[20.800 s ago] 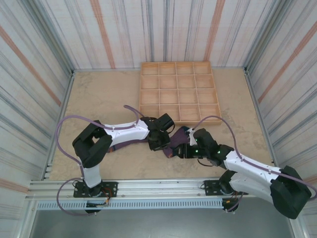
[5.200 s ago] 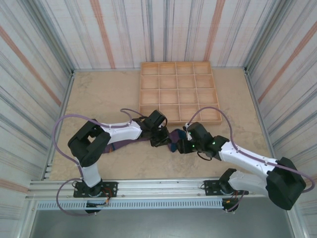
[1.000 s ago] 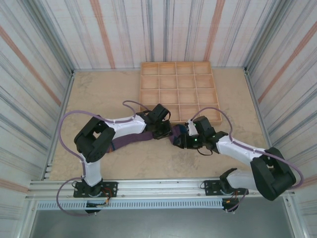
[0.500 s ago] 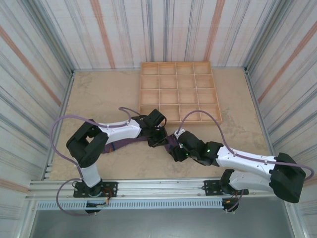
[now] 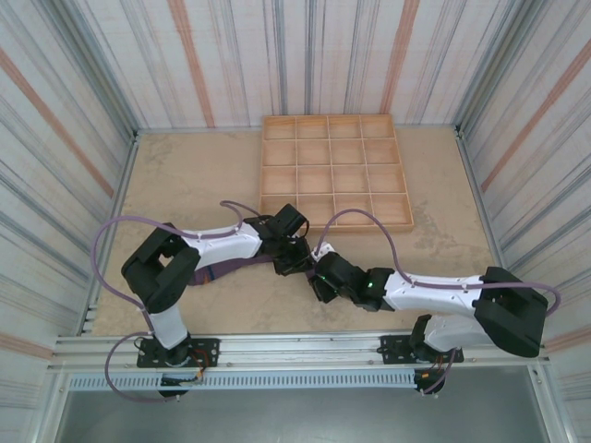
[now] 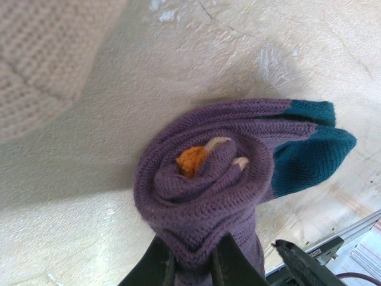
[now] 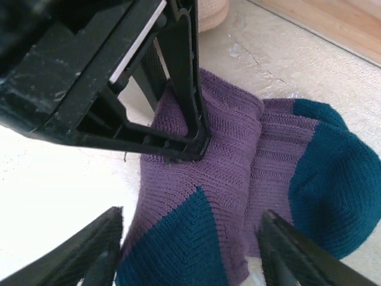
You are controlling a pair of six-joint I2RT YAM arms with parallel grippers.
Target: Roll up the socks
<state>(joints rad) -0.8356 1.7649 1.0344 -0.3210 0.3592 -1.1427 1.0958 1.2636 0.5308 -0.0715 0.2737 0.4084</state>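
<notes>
Two purple socks [image 5: 231, 269] lie on the sandy surface [image 5: 185, 185], near its front edge and in front of the wooden compartment tray [image 5: 323, 117]. From the left wrist, the socks [image 6: 208, 173] form a tight roll with a speck of orange at the core and teal patches sticking out on one side. The left tool [image 6: 193, 262] is closed narrow, pinching the purple knit at the edge of that roll. From the right wrist, the socks [image 7: 238, 179] show purple ribbing with two teal patches. The left tool [image 7: 187, 128] bites into the fabric there. The right tool [image 7: 190, 256] stands wide, one finger on either side of the socks, and grips nothing.
</notes>
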